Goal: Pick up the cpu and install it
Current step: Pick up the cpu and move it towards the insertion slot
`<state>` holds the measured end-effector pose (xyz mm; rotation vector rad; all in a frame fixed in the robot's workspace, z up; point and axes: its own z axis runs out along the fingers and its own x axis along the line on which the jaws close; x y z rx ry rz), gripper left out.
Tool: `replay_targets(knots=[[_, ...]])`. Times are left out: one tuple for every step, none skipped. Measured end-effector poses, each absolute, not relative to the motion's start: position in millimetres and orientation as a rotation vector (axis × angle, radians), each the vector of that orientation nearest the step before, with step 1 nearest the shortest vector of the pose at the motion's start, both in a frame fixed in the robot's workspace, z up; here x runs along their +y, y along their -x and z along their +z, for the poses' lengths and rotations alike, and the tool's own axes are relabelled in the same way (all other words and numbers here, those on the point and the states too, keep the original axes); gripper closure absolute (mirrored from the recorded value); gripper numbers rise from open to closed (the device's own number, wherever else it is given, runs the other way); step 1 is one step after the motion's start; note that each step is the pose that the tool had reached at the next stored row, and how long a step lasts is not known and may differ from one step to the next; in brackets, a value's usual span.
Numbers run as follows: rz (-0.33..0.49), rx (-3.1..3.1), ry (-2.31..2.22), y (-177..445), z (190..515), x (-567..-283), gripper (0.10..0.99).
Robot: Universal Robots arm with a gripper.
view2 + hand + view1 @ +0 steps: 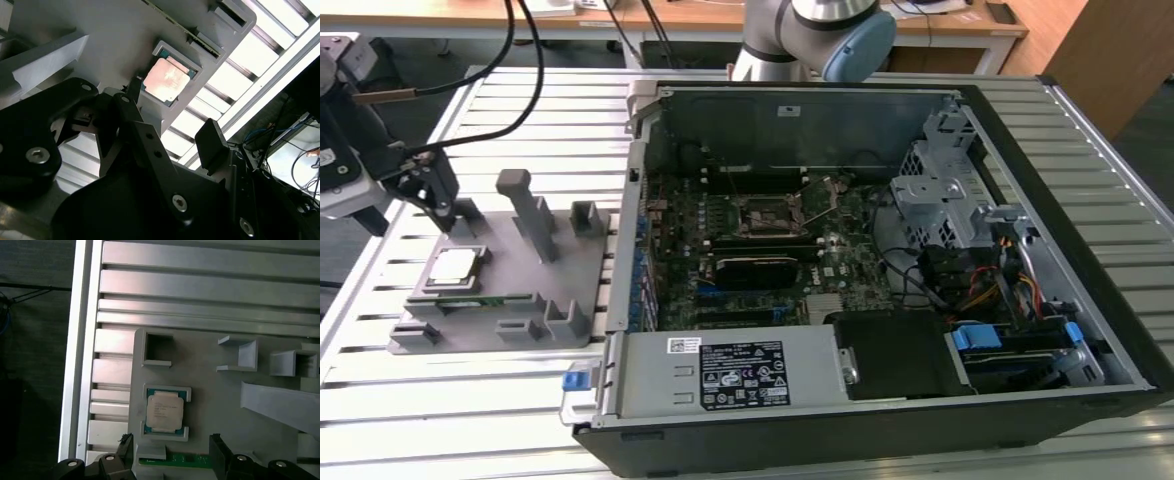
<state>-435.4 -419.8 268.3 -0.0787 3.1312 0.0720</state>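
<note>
Black fingers (218, 447) of the gripper (443, 205) stand spread apart with nothing between them, at the exterior view's left above a grey plastic fixture block (510, 280) that lies on the slatted aluminium table (454, 400). The cpu (454, 267) rests flat in a square recess of that block, silvery top up, under the gripper and apart from it. In both wrist views the cpu (163, 410) sits ahead of the fingertips, roughly centred on the gap between them and untouched. The first wrist view adds a green circuit strip (175, 459) standing on edge in a slot just beside the recess, and a square pocket (157, 348) on the cpu's other side. The second wrist view shows the cpu (166, 80) from a slant past the gripper's (172, 117) dark linkage, its top catching a pinkish glare, with loose cables (300, 160) beyond the table's edge. Toward the exterior view's right lies an open computer case (801, 125), and on its motherboard the black-framed socket (767, 213) sits well apart from the cpu. The arm's base (814, 35) rises behind the case.
</note>
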Motion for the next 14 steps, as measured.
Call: replay_targets(knots=[[0.072, 3.131, 0.079, 435.4, 267.8, -419.8, 0.38], [0.072, 3.131, 0.079, 435.4, 267.1, -419.8, 0.38], [0.072, 3.131, 0.079, 435.4, 266.5, -419.8, 0.38], [0.072, 3.131, 0.079, 435.4, 265.9, -419.8, 0.38], [0.072, 3.131, 0.079, 435.4, 265.3, -419.8, 0.38], [0.072, 3.131, 0.079, 435.4, 264.8, -419.8, 0.38], [0.072, 3.131, 0.079, 435.3, 264.5, -419.6, 0.38], [0.072, 3.131, 0.079, 435.3, 264.1, -419.5, 0.38], [0.072, 3.131, 0.079, 435.3, 263.4, -419.4, 0.38], [0.072, 3.131, 0.079, 435.4, 262.5, -419.4, 0.38], [0.072, 3.131, 0.079, 435.4, 261.6, -419.4, 0.38], [0.072, 3.131, 0.08, 435.4, 260.7, -419.3, 0.38], [0.072, 3.131, 0.082, 435.4, 259.7, -419.4, 0.38], [0.072, 3.131, 0.083, 435.4, 258.4, -419.3, 0.38]])
